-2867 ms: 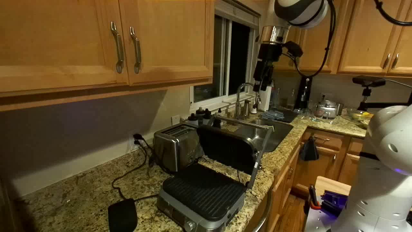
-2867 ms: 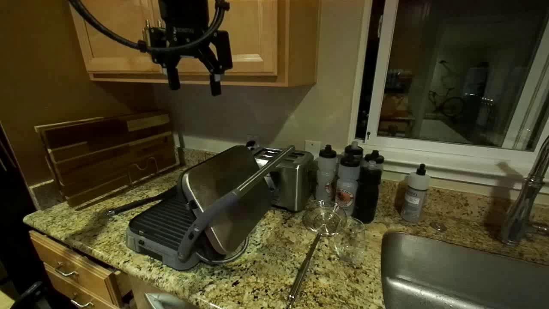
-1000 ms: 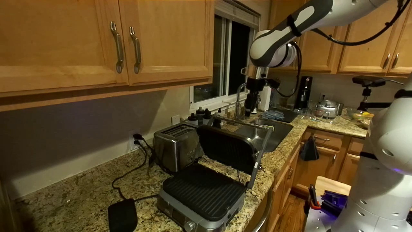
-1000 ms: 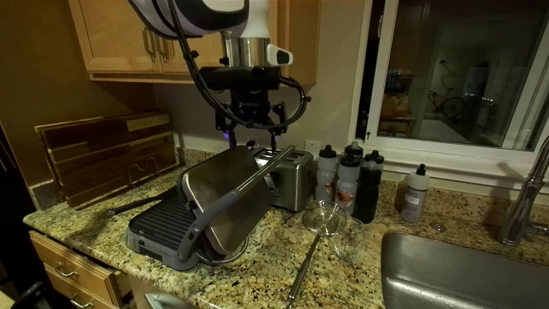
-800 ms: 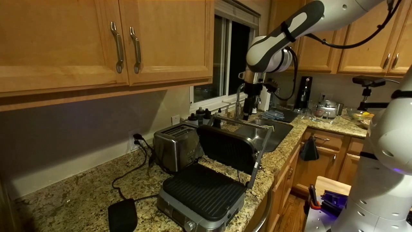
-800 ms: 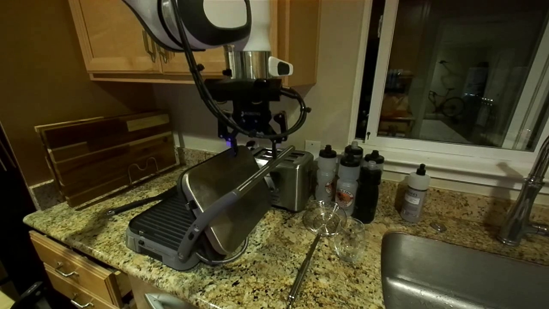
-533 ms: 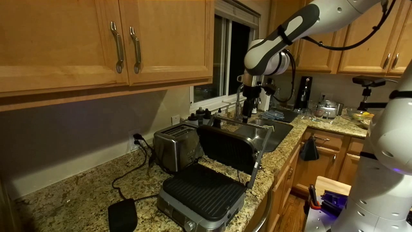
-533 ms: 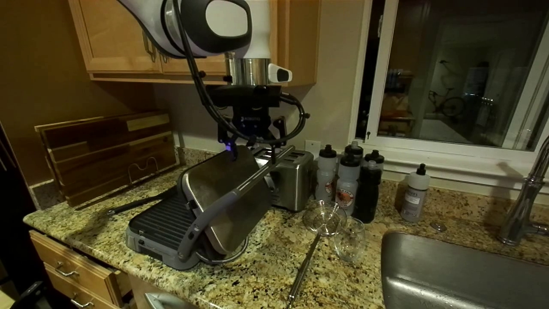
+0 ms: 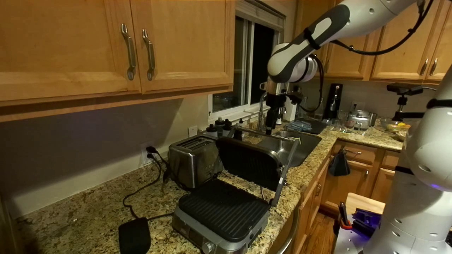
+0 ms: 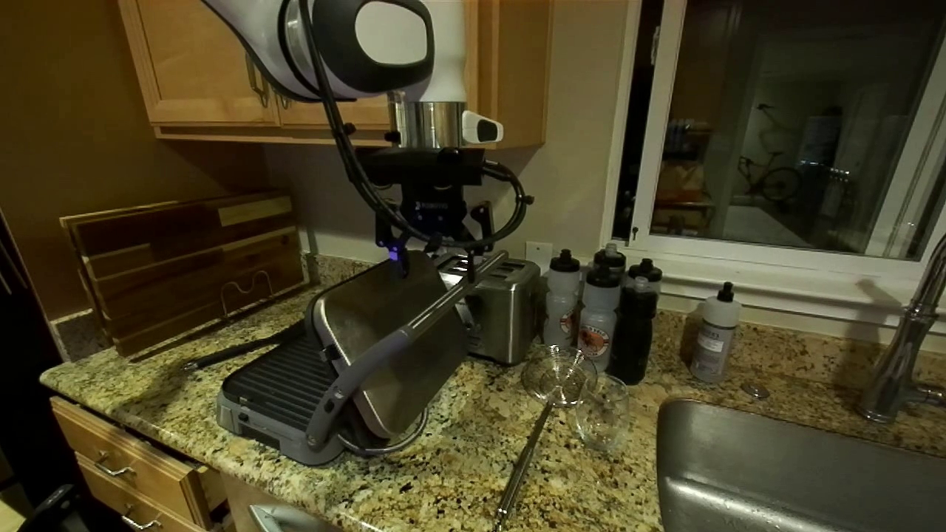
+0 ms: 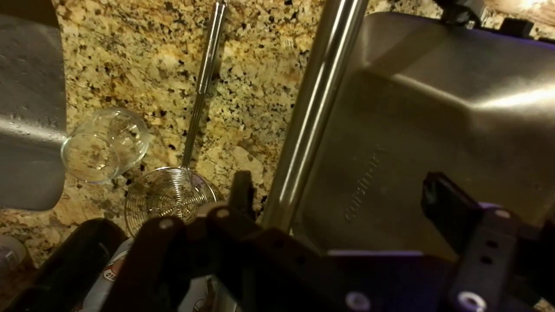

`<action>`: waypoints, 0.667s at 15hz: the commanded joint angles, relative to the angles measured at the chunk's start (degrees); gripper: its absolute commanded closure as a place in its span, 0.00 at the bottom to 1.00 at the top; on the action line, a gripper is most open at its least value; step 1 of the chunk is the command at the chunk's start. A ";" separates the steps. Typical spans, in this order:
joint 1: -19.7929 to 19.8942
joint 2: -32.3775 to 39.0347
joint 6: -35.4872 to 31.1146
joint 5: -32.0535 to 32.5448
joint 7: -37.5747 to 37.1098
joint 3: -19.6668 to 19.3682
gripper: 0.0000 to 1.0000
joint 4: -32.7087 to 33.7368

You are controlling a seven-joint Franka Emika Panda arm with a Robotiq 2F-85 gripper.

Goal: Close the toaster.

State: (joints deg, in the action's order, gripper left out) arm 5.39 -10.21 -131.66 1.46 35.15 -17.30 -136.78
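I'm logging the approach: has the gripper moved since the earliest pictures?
Yes. Judged against the upper cabinet in an exterior view, the gripper has moved down and rightward in the picture.

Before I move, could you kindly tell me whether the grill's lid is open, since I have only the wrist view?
Observer: Yes, it is open; in both exterior views the lid of the grill stands tilted up, off the ribbed lower plate.
Operator: Thank you. Does anything stand close by that my view leaves out?
Observer: Yes, a steel slot toaster stands beside the grill, nearer the wall.
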 commanded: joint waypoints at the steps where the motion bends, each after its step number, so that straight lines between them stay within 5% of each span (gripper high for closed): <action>1: 1.32 1.76 -2.07 -1.35 0.88 0.72 0.00 0.52; 10: 3.26 9.31 -11.67 -2.69 2.32 1.20 0.00 0.53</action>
State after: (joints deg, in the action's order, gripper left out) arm 7.10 -3.14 -141.66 1.01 35.21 -17.21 -136.64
